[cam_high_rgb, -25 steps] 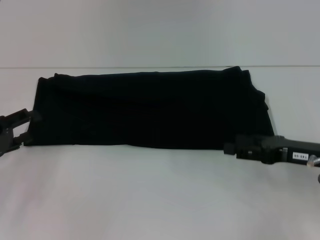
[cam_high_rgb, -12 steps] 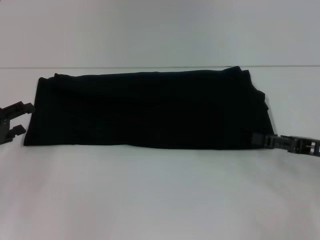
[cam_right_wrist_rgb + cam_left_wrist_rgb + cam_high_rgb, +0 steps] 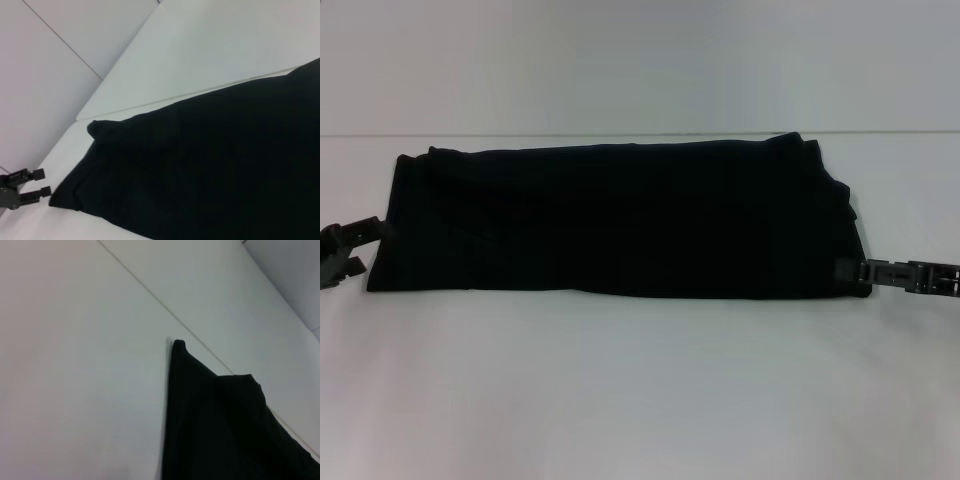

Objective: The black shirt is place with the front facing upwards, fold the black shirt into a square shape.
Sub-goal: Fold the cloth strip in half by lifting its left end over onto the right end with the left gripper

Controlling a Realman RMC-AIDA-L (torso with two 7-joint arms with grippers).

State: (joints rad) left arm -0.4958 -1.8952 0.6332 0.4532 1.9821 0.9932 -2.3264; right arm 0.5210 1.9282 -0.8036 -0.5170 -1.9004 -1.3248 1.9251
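The black shirt (image 3: 620,220) lies folded into a long flat band across the white table, with no lettering showing. My left gripper (image 3: 362,247) sits just off the band's left end near its front corner, open, with nothing between its fingers. It also shows far off in the right wrist view as the left gripper (image 3: 31,182), beside the shirt (image 3: 210,170). My right gripper (image 3: 860,272) lies low and edge-on at the band's front right corner, its tip against the cloth. The left wrist view shows only the shirt's end (image 3: 220,425).
The white table (image 3: 640,390) spreads wide in front of the shirt. A seam line (image 3: 620,134) runs across behind the shirt, where two white table tops meet.
My right gripper has slid to the right along the shirt's front edge to its right corner and now shows edge-on. The left gripper has barely shifted. The shirt has not moved.
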